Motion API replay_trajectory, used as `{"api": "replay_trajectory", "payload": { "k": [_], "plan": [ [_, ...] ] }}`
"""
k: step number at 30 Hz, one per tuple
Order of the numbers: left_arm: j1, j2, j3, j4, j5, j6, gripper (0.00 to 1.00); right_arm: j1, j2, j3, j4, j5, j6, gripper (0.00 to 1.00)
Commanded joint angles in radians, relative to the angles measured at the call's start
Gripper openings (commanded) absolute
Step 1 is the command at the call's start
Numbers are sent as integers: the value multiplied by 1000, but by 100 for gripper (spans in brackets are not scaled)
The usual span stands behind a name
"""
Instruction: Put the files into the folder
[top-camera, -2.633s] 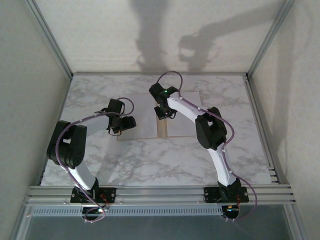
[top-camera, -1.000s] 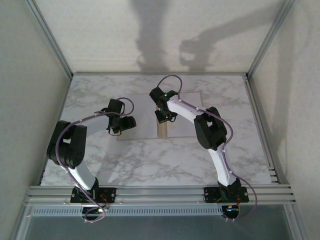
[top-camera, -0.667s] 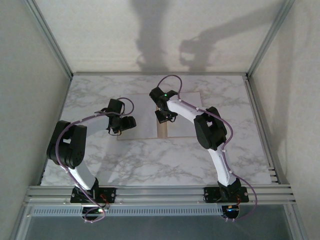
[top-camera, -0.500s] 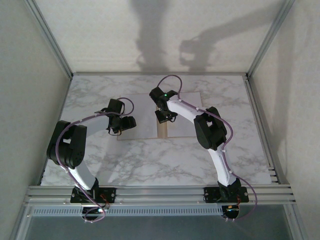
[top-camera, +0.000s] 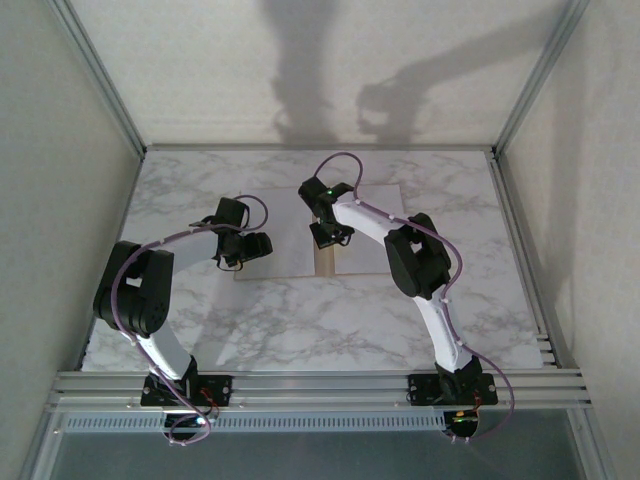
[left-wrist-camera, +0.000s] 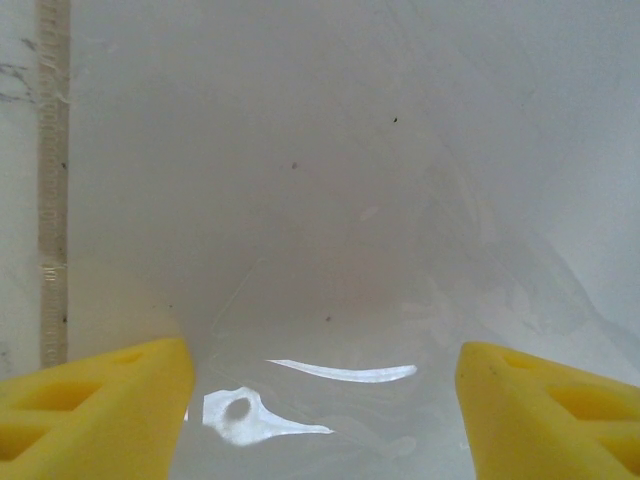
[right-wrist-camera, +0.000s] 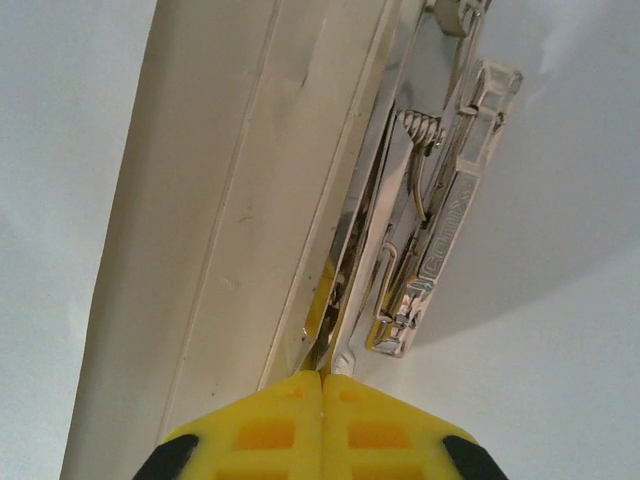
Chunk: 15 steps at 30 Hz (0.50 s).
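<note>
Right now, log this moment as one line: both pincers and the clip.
left pincer: open, over files | right pincer: shut, tips at metal clip on folder spine

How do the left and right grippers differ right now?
The left gripper is open, fingers wide apart; the right gripper is shut, tips together. The left gripper is over the white sheet; the right gripper is at the metal clip on the spine of the folder. Both have yellow fingers and point down at the table.
</note>
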Motion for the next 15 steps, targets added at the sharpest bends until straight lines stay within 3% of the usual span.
{"api": "replay_trajectory", "payload": {
  "k": [1,15],
  "plan": [
    [8,26,-27,-51,-21,0,71,2,88,-53,-25,-28,18,3],
    [8,30,-53,-19,-7,-11,71,5,69,-59,13,-141,39,3]
  ]
}}
